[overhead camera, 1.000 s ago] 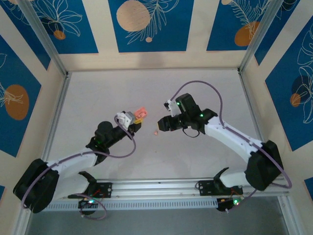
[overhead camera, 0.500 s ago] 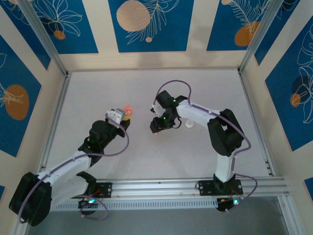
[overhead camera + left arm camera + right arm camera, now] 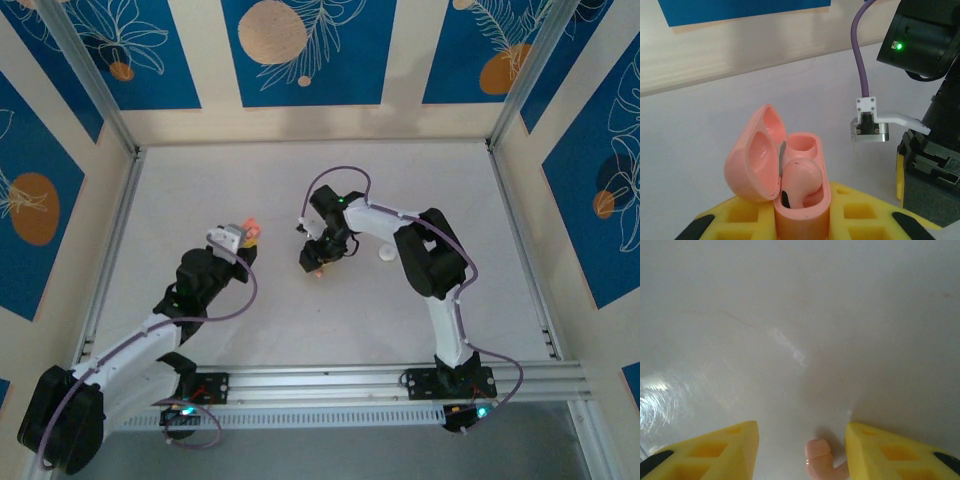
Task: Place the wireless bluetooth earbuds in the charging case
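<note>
Left wrist view puts the charging case (image 3: pixel 760 167) right before us. It is salmon pink, its lid is swung open on the hinge to the left, and it stands upright, clamped between the yellow pads of the left gripper (image 3: pixel 238 238). The seated earbud (image 3: pixel 801 179) fills the nearer socket, while the farther socket is a bare pink cup. We judge the task half done.

Over the last second the left arm has drawn the case a little to the left and now holds it off the table (image 3: pixel 200 190). The right arm has folded in from its long reach, bringing its gripper down over the spot near the table's middle.

From the right wrist we see what that means. The loose earbud (image 3: pixel 818 457), a small pale-pink nub, lies on the table between the fingers of the right gripper (image 3: pixel 802 436), nearer the right-hand one. The jaws stand apart and hold nothing. We take this as the set-up for picking up the second bud.

A white puck (image 3: pixel 385 256) sits just beyond the right arm, untouched.
</note>
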{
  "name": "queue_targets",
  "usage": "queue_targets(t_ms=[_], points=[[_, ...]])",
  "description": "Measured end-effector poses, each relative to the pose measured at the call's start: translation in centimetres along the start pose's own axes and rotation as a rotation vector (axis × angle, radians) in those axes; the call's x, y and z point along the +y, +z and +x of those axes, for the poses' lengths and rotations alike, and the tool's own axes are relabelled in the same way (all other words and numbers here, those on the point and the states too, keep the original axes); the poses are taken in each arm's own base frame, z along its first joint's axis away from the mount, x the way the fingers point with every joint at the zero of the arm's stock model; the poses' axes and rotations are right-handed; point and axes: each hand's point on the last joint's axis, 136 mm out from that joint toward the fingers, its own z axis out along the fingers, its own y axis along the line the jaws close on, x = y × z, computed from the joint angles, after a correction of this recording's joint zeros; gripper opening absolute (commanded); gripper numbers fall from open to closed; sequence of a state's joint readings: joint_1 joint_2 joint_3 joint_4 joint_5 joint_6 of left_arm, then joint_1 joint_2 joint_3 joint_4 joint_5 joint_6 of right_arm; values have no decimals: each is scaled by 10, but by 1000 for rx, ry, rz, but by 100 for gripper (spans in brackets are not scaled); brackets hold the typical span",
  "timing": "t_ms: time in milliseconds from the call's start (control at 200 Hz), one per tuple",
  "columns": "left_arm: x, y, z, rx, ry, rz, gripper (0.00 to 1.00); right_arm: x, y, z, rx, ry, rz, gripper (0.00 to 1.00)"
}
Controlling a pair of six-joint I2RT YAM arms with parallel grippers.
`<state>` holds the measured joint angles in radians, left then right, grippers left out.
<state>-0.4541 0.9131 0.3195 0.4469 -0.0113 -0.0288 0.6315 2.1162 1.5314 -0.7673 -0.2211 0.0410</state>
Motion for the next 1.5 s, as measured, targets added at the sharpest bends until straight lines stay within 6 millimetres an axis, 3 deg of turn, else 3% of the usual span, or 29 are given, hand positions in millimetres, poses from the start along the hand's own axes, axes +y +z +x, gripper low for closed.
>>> queue_targets(t_ms=[260,610,950,1205,1335,1500], points=[[0,0,2,6,0,2,21,1,1,26,98,38,-8,45],[-1,0,3,7,-1,7,21,6,-3,44,156,98,17,47],[-1,-1,4,13,-1,8,21,5,-24,26,109,155,133,48],[-1,-1,4,15,-1,7,21,15,-11,24,133,173,142,47],[-1,-1,5,17,-1,7,21,10,2,28,171,176,164,47],[-1,-3,2,5,0,7,21,2,4,31,186,179,210,43]])
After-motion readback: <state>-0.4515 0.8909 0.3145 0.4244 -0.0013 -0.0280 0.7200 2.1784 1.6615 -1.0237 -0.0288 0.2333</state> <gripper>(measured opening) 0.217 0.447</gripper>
